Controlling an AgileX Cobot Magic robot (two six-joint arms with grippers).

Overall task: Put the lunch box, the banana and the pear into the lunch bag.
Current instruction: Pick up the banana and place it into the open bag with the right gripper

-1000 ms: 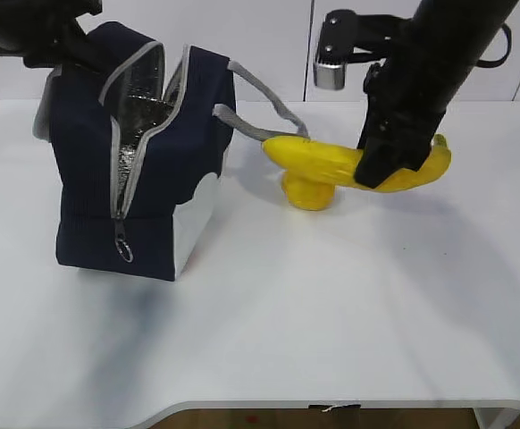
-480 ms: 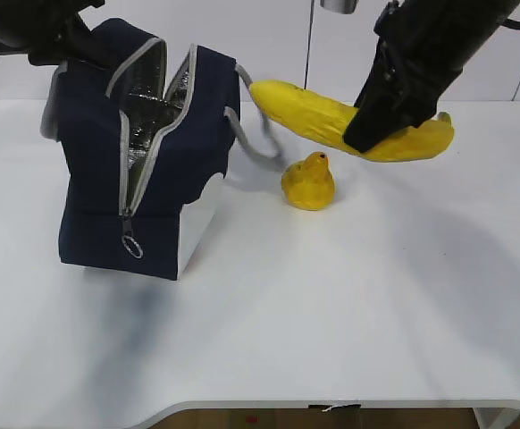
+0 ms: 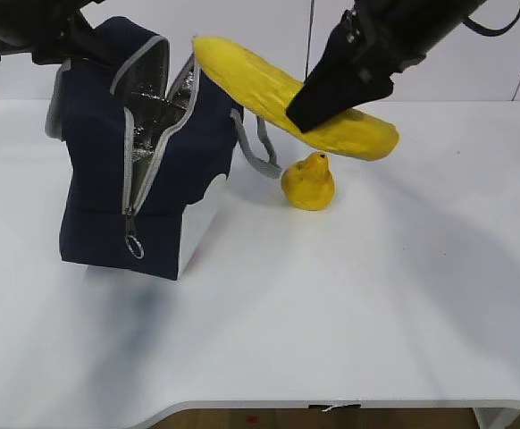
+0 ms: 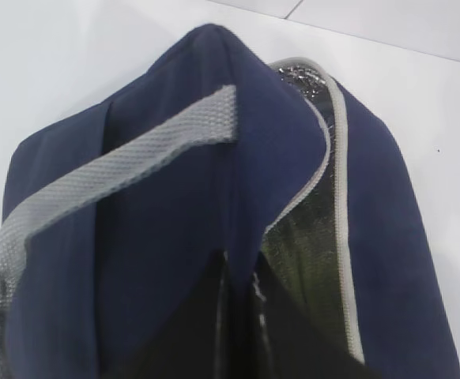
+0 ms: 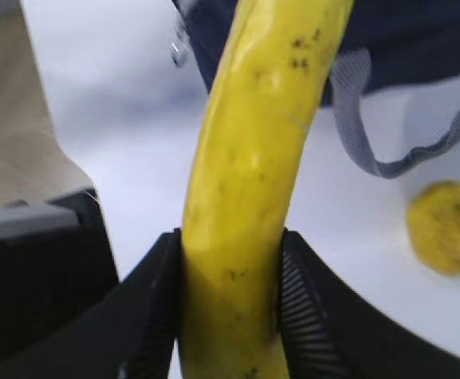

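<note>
The right gripper (image 5: 230, 308) clamps the banana (image 3: 287, 94) mid-length, tip above the bag (image 3: 144, 152) opening. Soft, bruisable: grip gently. The left gripper is closed on the bag's top edge.

text: none legible | lunch bag (image 3: 144, 161): plain navy fabric and white panel, no print readable | banana (image 3: 287, 94): no sticker or label, only dark specks | pear (image 3: 308, 181): unmarked | table (image 3: 349, 304): bare white, no markings
</note>
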